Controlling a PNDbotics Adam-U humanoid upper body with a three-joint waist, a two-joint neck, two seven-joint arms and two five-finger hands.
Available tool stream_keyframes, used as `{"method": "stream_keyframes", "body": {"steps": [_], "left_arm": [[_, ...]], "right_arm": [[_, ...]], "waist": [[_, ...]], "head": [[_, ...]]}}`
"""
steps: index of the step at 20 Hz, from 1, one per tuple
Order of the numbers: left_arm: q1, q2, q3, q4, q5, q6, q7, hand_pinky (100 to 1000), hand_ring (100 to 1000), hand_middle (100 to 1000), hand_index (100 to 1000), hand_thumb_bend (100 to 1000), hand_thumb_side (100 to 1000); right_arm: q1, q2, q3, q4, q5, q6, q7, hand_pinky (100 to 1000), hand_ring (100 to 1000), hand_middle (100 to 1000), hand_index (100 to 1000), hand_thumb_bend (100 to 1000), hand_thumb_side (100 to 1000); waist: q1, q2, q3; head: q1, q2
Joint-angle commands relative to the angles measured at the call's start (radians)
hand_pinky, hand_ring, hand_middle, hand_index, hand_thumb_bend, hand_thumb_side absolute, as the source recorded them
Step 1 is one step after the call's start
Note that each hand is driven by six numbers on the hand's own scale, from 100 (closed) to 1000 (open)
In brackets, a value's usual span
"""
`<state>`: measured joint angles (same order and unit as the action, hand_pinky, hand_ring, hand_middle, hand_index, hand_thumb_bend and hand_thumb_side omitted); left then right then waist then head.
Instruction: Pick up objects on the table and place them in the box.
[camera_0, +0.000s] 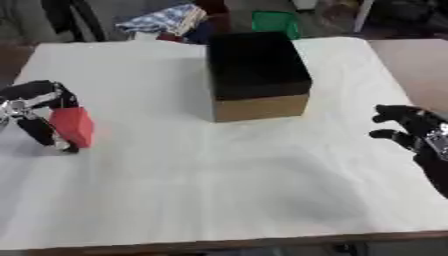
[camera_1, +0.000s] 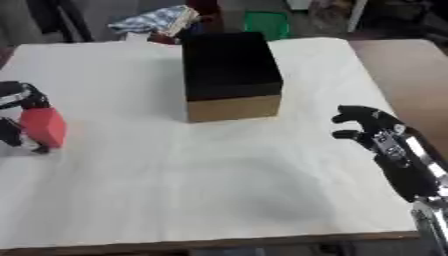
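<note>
A red block (camera_0: 74, 126) stands at the table's left side, and my left hand (camera_0: 37, 107) has its fingers and thumb curled round it from the left. The box (camera_0: 255, 75), brown cardboard with a dark open inside, sits at the middle back of the white table (camera_0: 219, 175). What lies in the box is hidden by its dark interior. Over the right edge of the table my right hand (camera_1: 376, 132) hovers with relaxed fingers, holding nothing.
Beyond the table's far edge lie a heap of patterned cloth (camera_0: 162, 20) and a green object (camera_0: 276, 22). A brown surface (camera_0: 420, 65) adjoins the table on the right.
</note>
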<state>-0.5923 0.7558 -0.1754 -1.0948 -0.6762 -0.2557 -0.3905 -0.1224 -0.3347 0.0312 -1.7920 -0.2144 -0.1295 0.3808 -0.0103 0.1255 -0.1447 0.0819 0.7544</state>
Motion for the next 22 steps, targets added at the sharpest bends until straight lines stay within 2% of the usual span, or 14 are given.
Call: {"method": "stream_keyframes", "body": {"steps": [1,5,10,15,19,22], "left_arm": [[-0.035,0.034,0.023,-0.056,0.017,0.005,0.018,619,419,178,316,699,183],[-0.097,0.029,0.028,-0.115,0.051,0.019,0.023,613,416,174,314,693,182],[-0.222,-0.048,0.016,-0.091,0.022,0.048,0.07,610,423,176,316,687,187],[-0.253,-0.075,0.015,-0.064,-0.008,0.036,0.1,608,427,178,319,691,186],[-0.341,-0.163,0.036,-0.031,-0.057,0.08,0.156,601,428,180,321,691,178],[-0.414,-0.236,0.049,0.028,-0.102,0.121,0.201,588,426,180,321,692,167]], "right_arm": [[-0.005,-0.022,-0.006,-0.016,-0.001,-0.004,0.004,776,1000,714,827,100,748],[-0.002,-0.024,-0.003,-0.016,-0.003,-0.005,0.005,776,1000,714,827,100,747],[0.0,-0.025,0.002,-0.015,-0.007,-0.006,0.011,776,1000,714,827,100,746],[0.001,-0.024,0.007,-0.015,-0.008,-0.005,0.015,776,1000,714,827,100,749],[-0.017,-0.023,0.039,-0.015,-0.01,0.002,0.042,776,1000,714,827,100,755],[-0.026,-0.021,0.053,-0.013,-0.01,0.007,0.059,776,1000,714,828,100,760]], "waist": [[0.001,-0.017,0.0],[-0.002,-0.024,-0.001],[-0.004,-0.032,-0.01],[-0.004,-0.035,-0.017],[0.007,-0.03,-0.093],[0.017,-0.021,-0.127]], "head": [[0.0,-0.01],[0.003,-0.01],[0.013,-0.01],[0.021,-0.01],[0.064,-0.024],[0.07,-0.042]]}}
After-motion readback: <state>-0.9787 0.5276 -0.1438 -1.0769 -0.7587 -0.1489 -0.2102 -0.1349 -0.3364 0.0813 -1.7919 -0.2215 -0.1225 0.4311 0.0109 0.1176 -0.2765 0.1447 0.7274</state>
